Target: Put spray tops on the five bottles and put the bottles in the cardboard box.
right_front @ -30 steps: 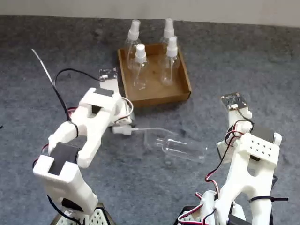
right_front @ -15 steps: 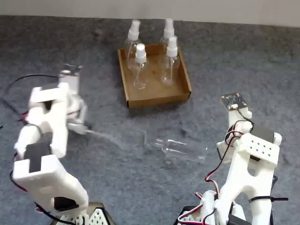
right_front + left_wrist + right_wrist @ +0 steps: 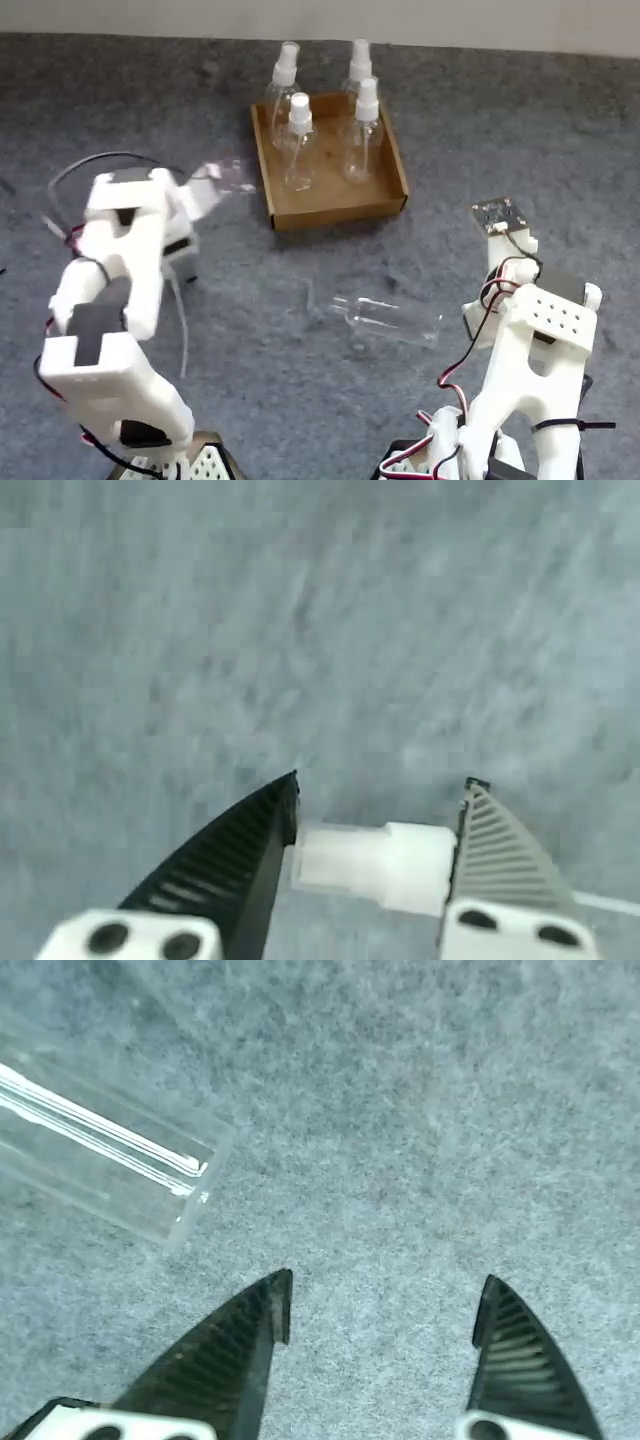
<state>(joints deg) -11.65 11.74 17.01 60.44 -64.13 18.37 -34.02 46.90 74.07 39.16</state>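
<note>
With the last spray top [image 3: 375, 865] clamped in my left pincer [image 3: 382, 785] and my right pincer [image 3: 385, 1280] gaping empty, I next must align it with the neck of the lying bottle [image 3: 390, 318].

The place looks like a robotics lab or hobby test setup. A bench [image 3: 480, 150] is covered in grey felt-like carpet. The white printed-plastic left arm [image 3: 115, 290] and right arm [image 3: 540, 340] carry loose wires [image 3: 487, 292] and a bare circuit board [image 3: 497, 213]. A plain pale wall [image 3: 480, 20] stands behind.
</note>
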